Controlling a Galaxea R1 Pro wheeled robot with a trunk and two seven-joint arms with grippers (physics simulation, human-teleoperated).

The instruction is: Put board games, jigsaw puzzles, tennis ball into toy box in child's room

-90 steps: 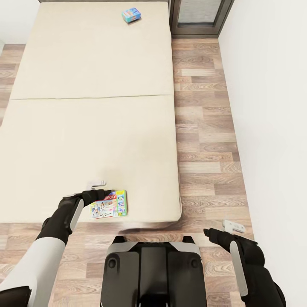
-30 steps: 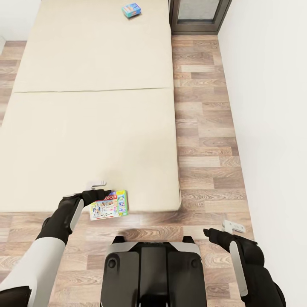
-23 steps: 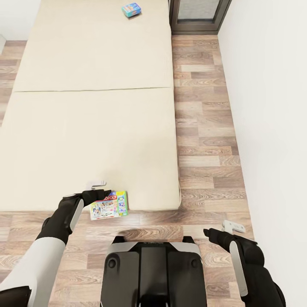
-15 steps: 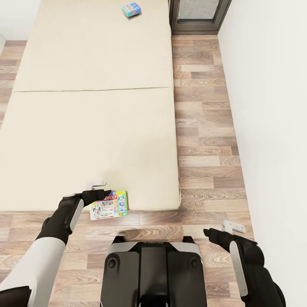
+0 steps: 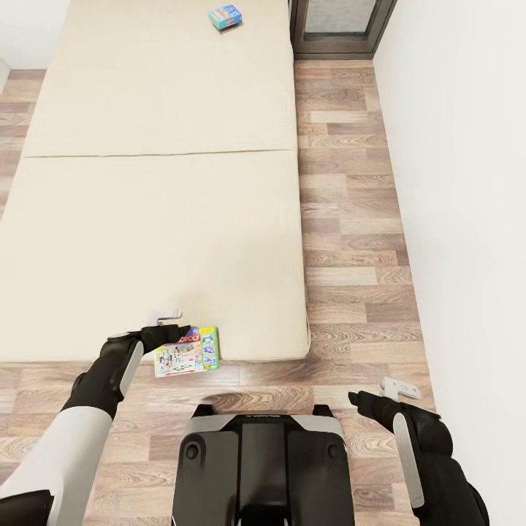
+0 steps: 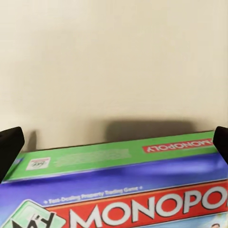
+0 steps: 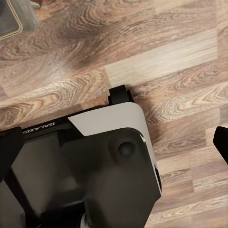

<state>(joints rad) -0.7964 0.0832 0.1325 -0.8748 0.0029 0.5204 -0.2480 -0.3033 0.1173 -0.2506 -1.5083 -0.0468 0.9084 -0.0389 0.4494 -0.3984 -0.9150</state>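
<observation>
Two board games are in your head view. Your left gripper [image 5: 169, 330] is clamped on the edge of the green-edged Monopoly box [image 5: 188, 351], which hangs out past the near edge of the bed [image 5: 146, 219] with part of it over the wood floor [image 5: 351, 219]. In the left wrist view the box [image 6: 118, 190] sits flat between the two dark fingertips [image 6: 10, 147], with the beige mattress [image 6: 114, 61] behind it and a shadow just past its green side.

The other one — the blue game box [image 5: 225, 16] — lies far up the bed near the far end, well apart from the one you're holding.

Your right gripper [image 5: 376, 394] hangs low over the floor to the right of the robot's base [image 5: 259, 460], holding nothing. Its fingertips [image 7: 221, 142] stand wide apart in the right wrist view, with the base [image 7: 95, 166] and the planks [image 7: 142, 47] below. White wall [image 5: 467, 183] on your right, a dark-framed window [image 5: 343, 29] at the far corner.
</observation>
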